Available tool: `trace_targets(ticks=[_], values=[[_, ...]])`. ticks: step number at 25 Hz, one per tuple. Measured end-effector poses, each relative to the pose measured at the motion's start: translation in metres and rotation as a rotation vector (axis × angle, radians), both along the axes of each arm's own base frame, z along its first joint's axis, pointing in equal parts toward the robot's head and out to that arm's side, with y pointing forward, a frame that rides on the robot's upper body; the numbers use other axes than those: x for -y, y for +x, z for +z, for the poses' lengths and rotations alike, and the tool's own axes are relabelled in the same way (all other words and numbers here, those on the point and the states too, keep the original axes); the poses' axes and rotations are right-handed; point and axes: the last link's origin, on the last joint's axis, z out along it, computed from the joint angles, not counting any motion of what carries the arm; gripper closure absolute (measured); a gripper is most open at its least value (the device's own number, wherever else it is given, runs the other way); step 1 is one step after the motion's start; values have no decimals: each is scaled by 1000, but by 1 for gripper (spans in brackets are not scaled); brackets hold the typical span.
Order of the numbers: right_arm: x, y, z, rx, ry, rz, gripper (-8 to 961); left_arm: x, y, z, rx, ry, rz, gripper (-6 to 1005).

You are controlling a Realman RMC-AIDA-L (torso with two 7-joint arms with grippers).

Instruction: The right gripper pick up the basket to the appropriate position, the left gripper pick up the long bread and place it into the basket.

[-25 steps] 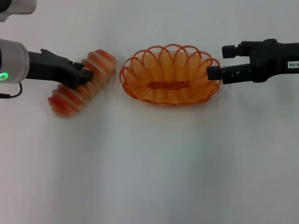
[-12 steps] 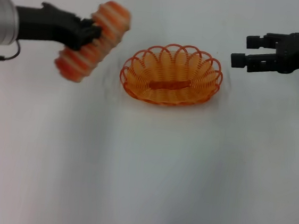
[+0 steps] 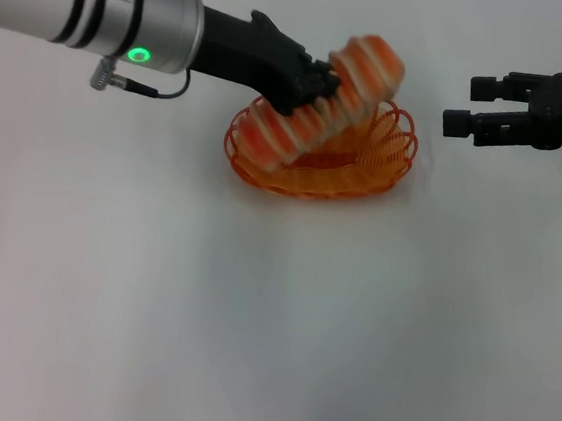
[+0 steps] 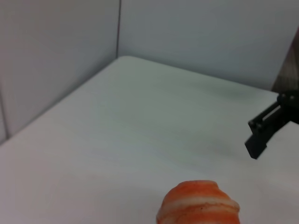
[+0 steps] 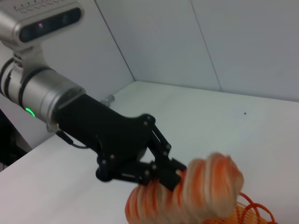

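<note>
The basket (image 3: 319, 154) sits on the white bench (image 3: 250, 318), toward its far edge and about midway between its left and right edges. Over it, the left claw (image 3: 319, 86) is clamped around the middle of the bread (image 3: 322, 104), which is tilted, its lower end in the air above the basket's left part and its upper end raised above the far rim. Right of the basket and apart from it, the right claw (image 3: 458, 103) hovers with its fingers spread, holding nothing.
</note>
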Motion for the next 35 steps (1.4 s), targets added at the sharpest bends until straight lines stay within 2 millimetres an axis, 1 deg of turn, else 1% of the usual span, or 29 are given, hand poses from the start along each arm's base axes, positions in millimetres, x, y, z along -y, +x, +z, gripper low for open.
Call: trace_targets(ticks=[3,8,14,17,19,20,21,22,25,27,28,29,30,31,32,33,35], values=[[2,2,-2,-5,-5,-6,5,2,1,-10,-25,-32,-9,910],[3,4,-4,-17,-16,-16,5,3,-1,-16,-40,-20,-8,934],[1,2,-4,-15,-16,-6,5,2,-5,-12,-3,-6,26,801],[1,1,-5,-14,-19,1,5,1,-8,-6,19,11,43,670],[0,0,-6,-13,-22,5,5,1,-12,6,59,38,61,583],[0,0,-6,-13,-22,5,5,1,-14,15,95,56,75,544],[0,-1,-6,-13,-21,6,5,3,-21,29,146,80,101,505],[0,-1,-6,-13,-20,6,5,3,-23,36,171,92,108,465],[-2,-2,-5,-17,-16,11,5,14,-49,71,283,123,176,348],[-3,-5,-5,-23,-14,19,5,23,-69,88,328,132,219,263],[-4,-6,-5,-26,-13,23,5,32,-85,100,353,133,246,220],[-5,-7,-5,-27,-12,27,5,40,-98,108,368,127,268,178],[-6,-8,-5,-28,-13,31,5,44,-105,112,375,126,282,135],[-7,-10,-5,-28,-13,35,5,55,-122,122,385,110,311,135],[-8,-11,-5,-28,-13,38,5,63,-134,129,387,98,332,135],[-9,-12,-5,-27,-12,46,5,70,-144,133,391,83,349,135],[-11,-15,-6,-24,-11,62,5,81,-157,141,403,70,365,135]])
